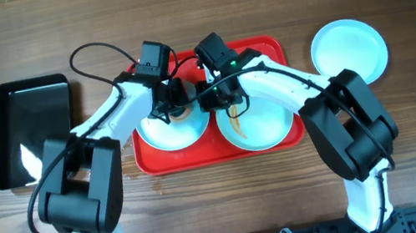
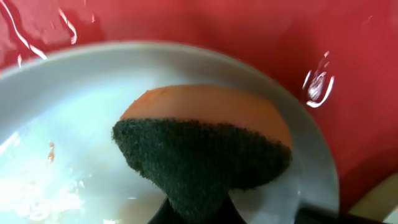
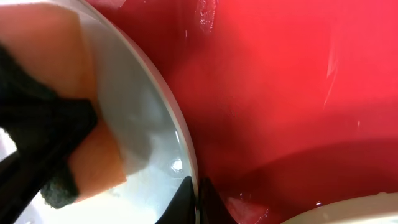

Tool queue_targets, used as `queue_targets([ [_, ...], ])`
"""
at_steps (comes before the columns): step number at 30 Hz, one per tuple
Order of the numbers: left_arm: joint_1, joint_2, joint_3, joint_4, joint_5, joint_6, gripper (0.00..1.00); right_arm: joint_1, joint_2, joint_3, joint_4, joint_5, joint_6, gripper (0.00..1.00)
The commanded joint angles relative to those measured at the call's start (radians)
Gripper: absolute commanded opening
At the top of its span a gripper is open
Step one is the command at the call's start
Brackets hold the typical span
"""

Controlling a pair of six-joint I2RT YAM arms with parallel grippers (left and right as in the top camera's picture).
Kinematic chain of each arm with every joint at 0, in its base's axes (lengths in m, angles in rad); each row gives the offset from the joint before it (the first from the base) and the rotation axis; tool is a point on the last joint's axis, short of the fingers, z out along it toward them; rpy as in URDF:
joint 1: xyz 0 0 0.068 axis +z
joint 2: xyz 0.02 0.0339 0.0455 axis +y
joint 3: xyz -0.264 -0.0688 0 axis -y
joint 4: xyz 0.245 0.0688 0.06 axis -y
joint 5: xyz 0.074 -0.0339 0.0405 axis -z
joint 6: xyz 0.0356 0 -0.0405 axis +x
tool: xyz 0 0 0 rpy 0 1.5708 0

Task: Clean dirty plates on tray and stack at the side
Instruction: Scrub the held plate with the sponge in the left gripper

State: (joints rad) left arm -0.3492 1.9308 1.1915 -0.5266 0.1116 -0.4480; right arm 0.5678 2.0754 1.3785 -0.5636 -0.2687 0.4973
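On the red tray (image 1: 262, 46) lie two pale plates. On the left plate (image 1: 170, 134) my left gripper (image 1: 176, 105) is shut on an orange sponge with a dark scrub pad (image 2: 205, 149), which presses on the plate's inside (image 2: 62, 112). My right gripper (image 1: 210, 97) is shut on that same plate's rim (image 3: 186, 149), one finger inside and one outside. The right plate (image 1: 261, 127) carries orange-brown streaks near its upper left. A third plate (image 1: 349, 49) lies on the table to the right of the tray, and it looks clean.
A glossy black tray (image 1: 31, 129) lies on the wooden table at the left. Both arms cross over the back half of the red tray. The right plate's edge (image 3: 357, 213) shows close beside my right gripper (image 3: 196, 200).
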Motion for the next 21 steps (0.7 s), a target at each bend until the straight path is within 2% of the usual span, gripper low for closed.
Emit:
queue_targets([
  [1, 0.025, 0.051, -0.003, -0.017, 0.006, -0.008, 0.04, -0.002, 0.004, -0.023, -0.007, 0.010, 0.002, 0.04],
  [11, 0.126, 0.051, -0.003, -0.200, -0.058, -0.008, 0.04, -0.002, 0.004, -0.025, -0.006, 0.014, 0.002, 0.04],
  [21, 0.154, 0.050, -0.003, -0.368, -0.022, -0.008, 0.04, -0.002, 0.004, -0.025, -0.005, 0.014, 0.003, 0.04],
])
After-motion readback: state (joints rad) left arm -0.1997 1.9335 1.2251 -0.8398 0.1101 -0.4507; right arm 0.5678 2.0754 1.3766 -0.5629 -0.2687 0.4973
